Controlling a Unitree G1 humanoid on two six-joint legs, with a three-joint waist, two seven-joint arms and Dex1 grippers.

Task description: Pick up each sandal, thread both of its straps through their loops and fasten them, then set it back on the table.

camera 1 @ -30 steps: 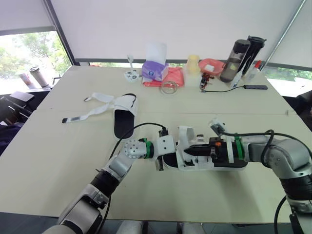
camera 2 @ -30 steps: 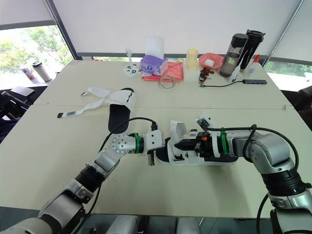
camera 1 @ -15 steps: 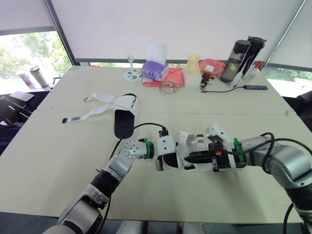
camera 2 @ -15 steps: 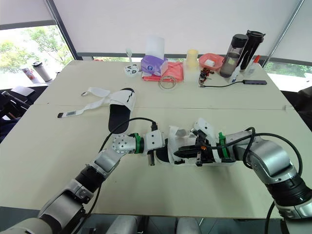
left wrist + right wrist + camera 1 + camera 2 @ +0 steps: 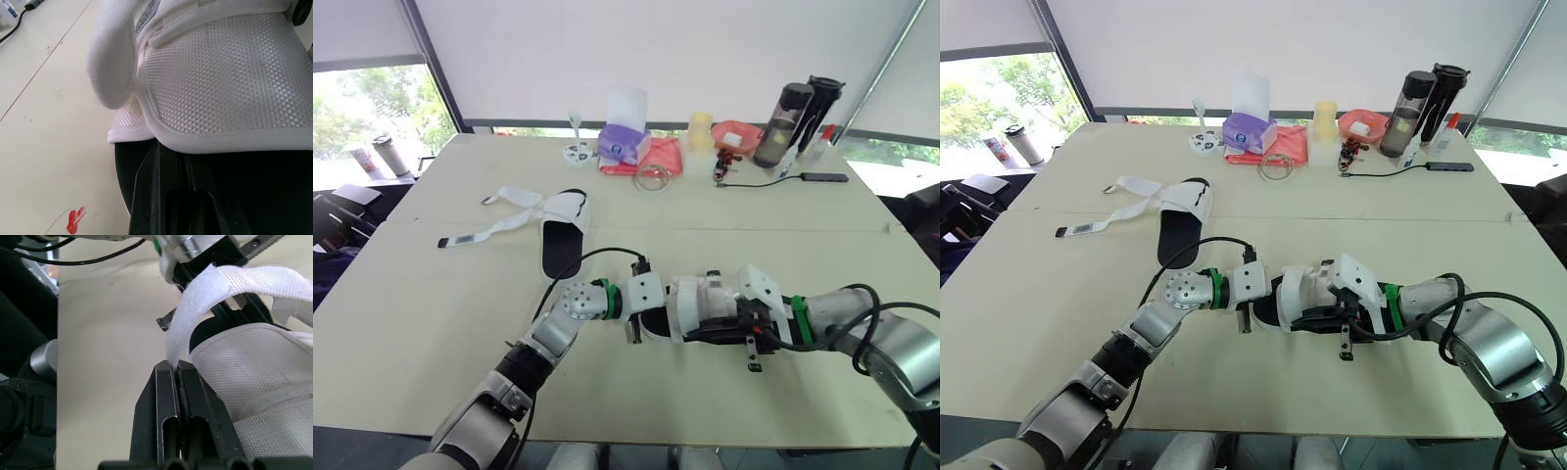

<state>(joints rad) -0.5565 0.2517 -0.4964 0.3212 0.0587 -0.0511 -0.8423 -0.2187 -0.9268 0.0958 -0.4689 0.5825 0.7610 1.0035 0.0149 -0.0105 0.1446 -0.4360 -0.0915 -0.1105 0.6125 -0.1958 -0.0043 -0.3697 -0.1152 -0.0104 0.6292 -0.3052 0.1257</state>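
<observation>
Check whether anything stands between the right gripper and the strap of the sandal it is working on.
Nothing visible does. The right gripper is shut on the end of the white strap, which arches up from the fingertips back toward the sandal right beside them.

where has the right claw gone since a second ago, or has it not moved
Yes. The right claw, shut on the white strap, has moved toward the robot, farther from the table seam in the eye views.
</observation>
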